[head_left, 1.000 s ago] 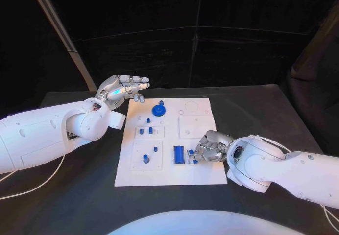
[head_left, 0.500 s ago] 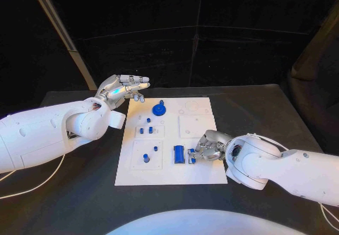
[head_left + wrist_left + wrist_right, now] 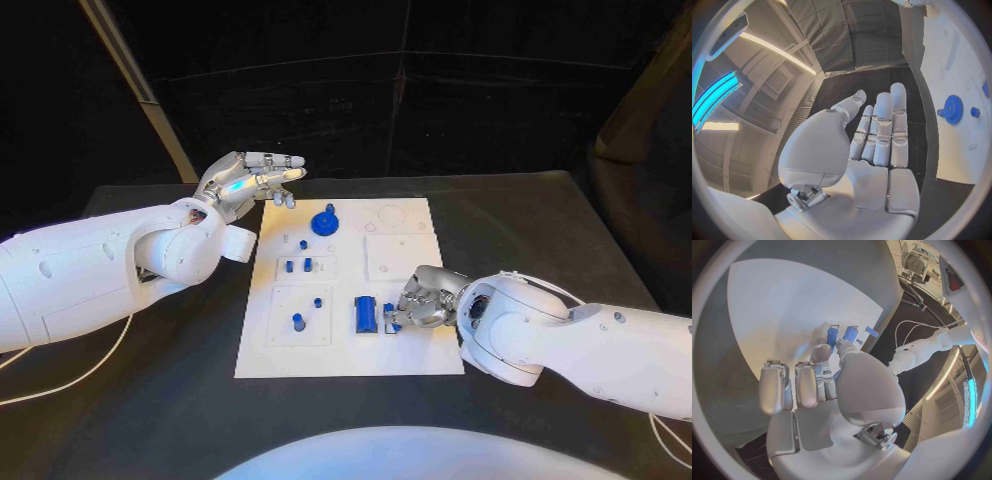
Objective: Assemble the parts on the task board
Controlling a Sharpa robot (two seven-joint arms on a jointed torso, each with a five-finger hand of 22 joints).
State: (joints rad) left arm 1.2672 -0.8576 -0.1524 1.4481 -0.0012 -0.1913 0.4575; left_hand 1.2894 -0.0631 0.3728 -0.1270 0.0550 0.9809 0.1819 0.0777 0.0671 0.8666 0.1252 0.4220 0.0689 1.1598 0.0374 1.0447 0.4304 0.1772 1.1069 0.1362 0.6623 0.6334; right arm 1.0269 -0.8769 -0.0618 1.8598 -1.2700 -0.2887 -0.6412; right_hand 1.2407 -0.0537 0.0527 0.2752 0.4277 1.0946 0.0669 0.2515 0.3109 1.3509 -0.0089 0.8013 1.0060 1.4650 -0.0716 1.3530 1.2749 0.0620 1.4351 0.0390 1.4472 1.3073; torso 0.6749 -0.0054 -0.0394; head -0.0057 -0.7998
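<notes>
Now, left hand [image 3: 251,180]: raised off the far-left corner of the task board, holding nothing; its fingers [image 3: 882,127] lie straight and side by side, thumb slightly apart
Counter [image 3: 159,410]: black, carrying the white task board [image 3: 353,355] in its middle
Near-left of the board: a raised square with one short blue peg [image 3: 299,322] standing in it and a smaller blue bit just beyond
Mid-left of the board: two small blue pegs [image 3: 297,266] side by side on another raised square, one more small blue piece just beyond them
Far side of the board: a blue gear [image 3: 326,224] standing in place, also seen from the left wrist [image 3: 951,108]
Near-middle of the board: a blue block [image 3: 366,315] lying flat
Right hand [image 3: 421,301]: low over the board just right of the block, fingers [image 3: 820,360] curled onto a small blue part [image 3: 391,319] beside it; whether the part is pinched or only touched, I cannot tell
</notes>
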